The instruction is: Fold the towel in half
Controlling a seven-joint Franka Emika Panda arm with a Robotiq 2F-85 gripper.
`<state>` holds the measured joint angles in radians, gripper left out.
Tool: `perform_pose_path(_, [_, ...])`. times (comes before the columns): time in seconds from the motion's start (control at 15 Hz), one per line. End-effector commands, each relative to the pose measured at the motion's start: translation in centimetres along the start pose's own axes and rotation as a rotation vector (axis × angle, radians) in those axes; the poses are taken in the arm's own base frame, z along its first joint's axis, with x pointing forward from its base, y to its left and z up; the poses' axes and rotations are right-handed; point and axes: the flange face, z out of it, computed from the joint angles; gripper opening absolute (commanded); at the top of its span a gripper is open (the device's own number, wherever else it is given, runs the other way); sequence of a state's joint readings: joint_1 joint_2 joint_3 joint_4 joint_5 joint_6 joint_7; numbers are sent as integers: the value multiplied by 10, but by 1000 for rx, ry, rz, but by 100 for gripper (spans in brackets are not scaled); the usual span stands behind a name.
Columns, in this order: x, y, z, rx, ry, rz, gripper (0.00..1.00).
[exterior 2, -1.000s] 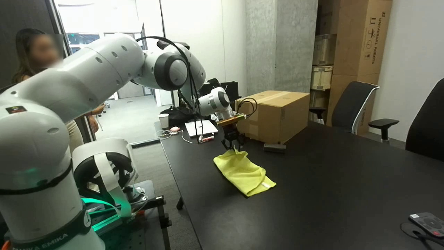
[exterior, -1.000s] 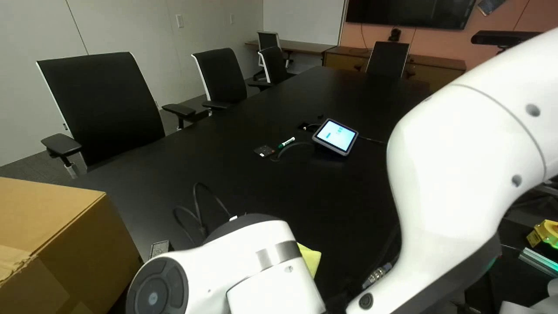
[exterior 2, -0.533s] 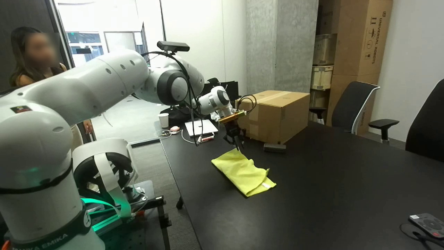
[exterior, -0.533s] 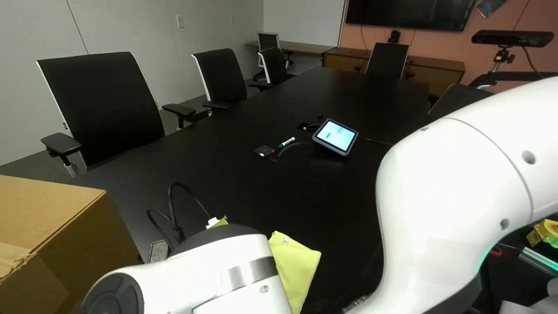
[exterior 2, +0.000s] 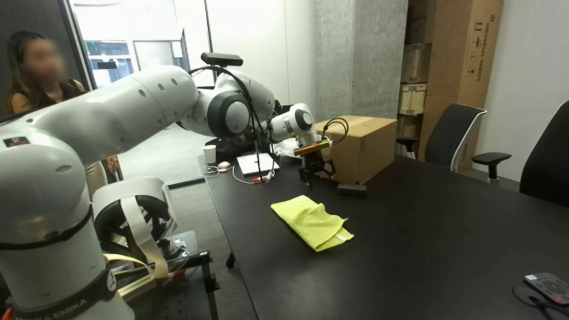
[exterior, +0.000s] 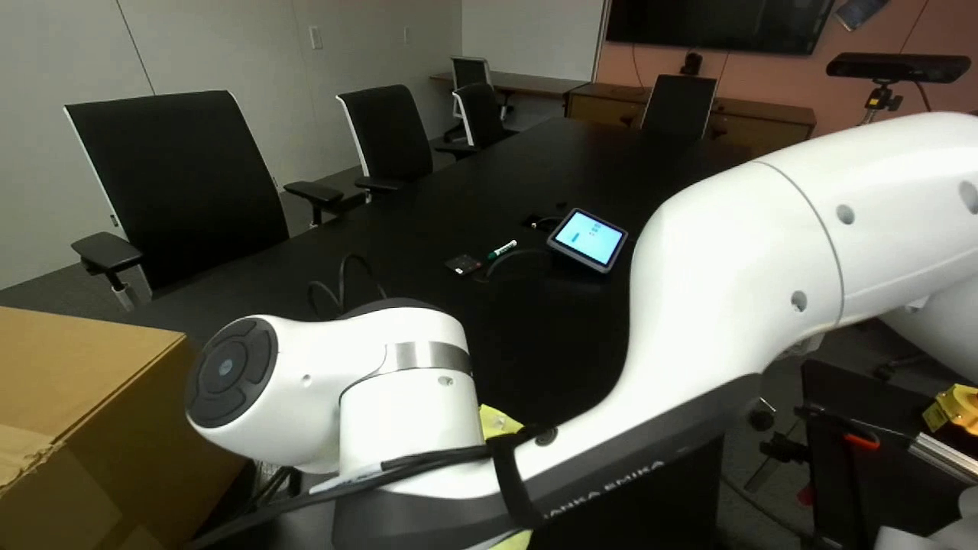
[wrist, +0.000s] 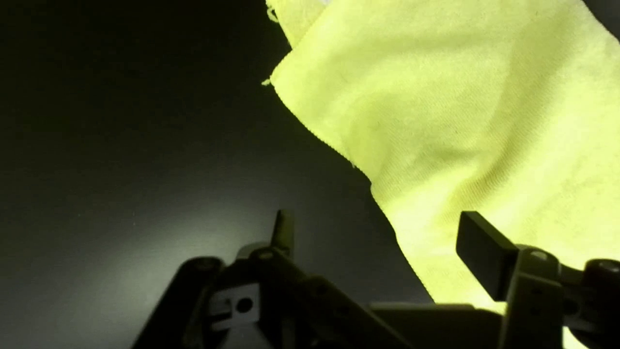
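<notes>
The yellow towel (exterior 2: 311,222) lies folded over and slightly rumpled on the table (exterior 2: 422,258), near the hand (wrist: 380,230) but apart from it. The hand is released, fingers (wrist: 486,257) spread; in the wrist view one shows against the towel, the other against the table.

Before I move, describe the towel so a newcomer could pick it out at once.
In an exterior view, find the black table, then the brown cardboard box on it. Nearer the camera than that box lies the towel, loosely folded. Unlike the dark block by the box, it is bright yellow cloth with a small white patch near one corner.
</notes>
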<state>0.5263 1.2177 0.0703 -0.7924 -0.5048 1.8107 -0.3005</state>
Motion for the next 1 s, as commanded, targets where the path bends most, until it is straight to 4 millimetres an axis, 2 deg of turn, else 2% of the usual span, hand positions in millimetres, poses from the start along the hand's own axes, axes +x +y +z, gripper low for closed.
perform_pose_path(0.0, [-21,21,35,54,-64,119,100])
perform_pose_path(0.27, [-65,43,66,123,-133,278,100])
perform_pose_path(0.47, [-98,50,73,166,-190,373,100])
perform_pose_path(0.93, [-162,46,50,238,-254,558,100])
